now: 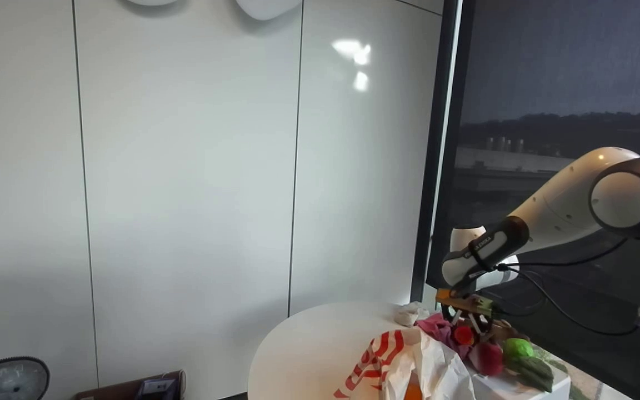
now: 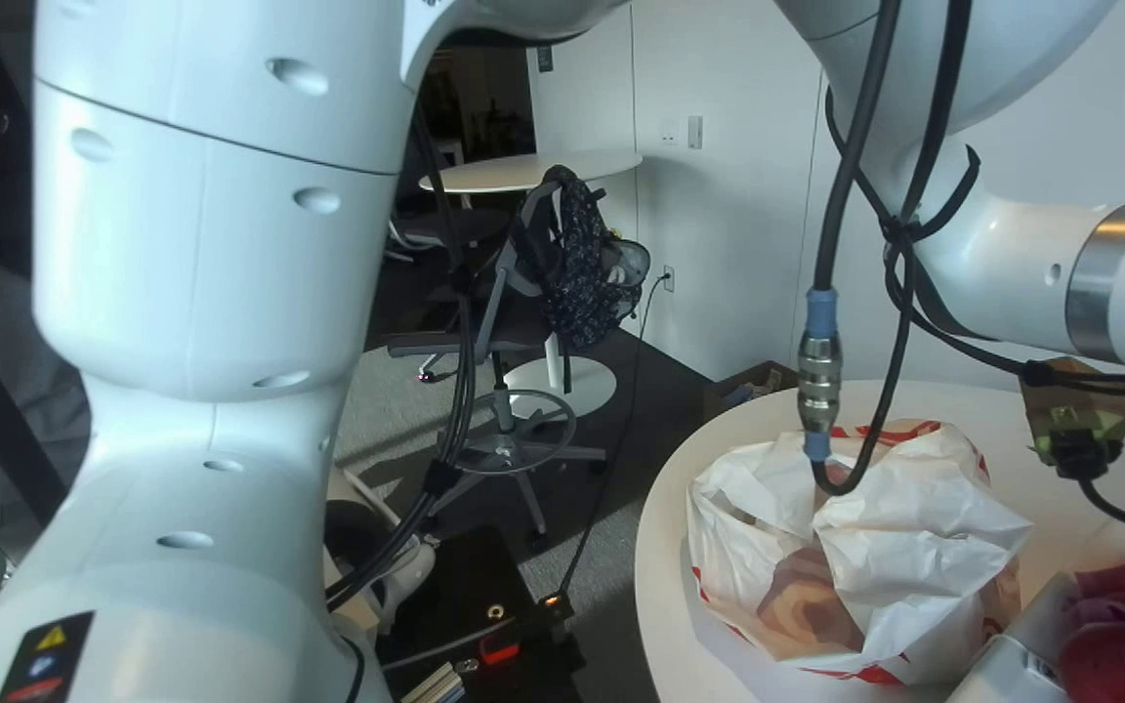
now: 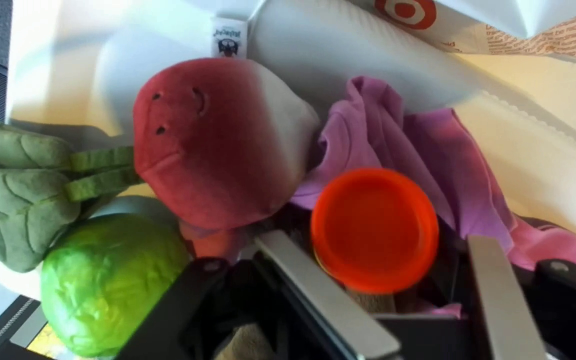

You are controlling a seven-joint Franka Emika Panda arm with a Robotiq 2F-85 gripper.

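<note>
In the wrist view my gripper [image 3: 378, 241] stands open, one finger on either side of an orange-red round cap [image 3: 375, 230]. The left finger [image 3: 328, 295] lies close along the cap's edge; whether it touches, I cannot tell. A dark gap separates the cap from the right finger [image 3: 505, 300]. What lies under the cap is mostly hidden. A red and white plush radish [image 3: 218, 145] with green leaves [image 3: 18, 200] rests beside it, above a shiny green ball [image 3: 110, 285]. Crumpled purple cloth [image 3: 383, 130] lies behind the cap. In an exterior view the gripper [image 1: 467, 323] reaches down over the cap [image 1: 464, 335].
A white plastic bag with red print [image 2: 875, 576] stands open on the round white table [image 2: 680, 547], close to the pile. A white crumpled thing [image 1: 409, 314] lies behind the cloth. Cables [image 1: 575, 322] hang from the arm. A dark window [image 1: 564, 83] rises beside the pile.
</note>
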